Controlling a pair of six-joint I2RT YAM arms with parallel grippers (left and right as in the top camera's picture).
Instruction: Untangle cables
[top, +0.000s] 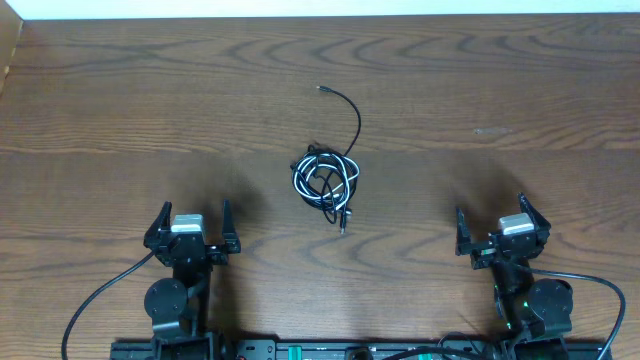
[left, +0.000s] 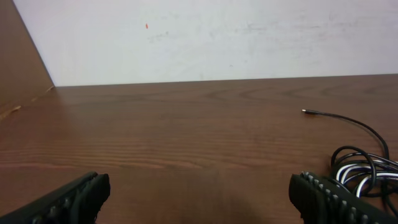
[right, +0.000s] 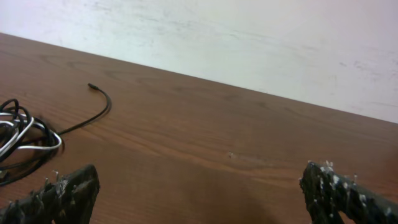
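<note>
Closest in the overhead view are the left gripper (top: 195, 208) at 7 o'clock and the right gripper (top: 492, 210) at 5 o'clock, each with its fingers spread wide apart over bare counter (top: 520, 90). The cables (top: 326, 180), black and white cords wound into a small tangle, lie near the middle, ahead of both grippers and well apart from each. One black strand curves out toward 12 o'clock and ends in a plug tip (top: 320, 89). In the left wrist view, the fingers (left: 68, 200) sit at the bottom corners, apart, and the cables (left: 364, 168) lie at 4 o'clock, just beyond the right finger. In the right wrist view, the fingers (right: 59, 194) stand equally wide, and the cables (right: 22, 134) lie at 9 o'clock.
</note>
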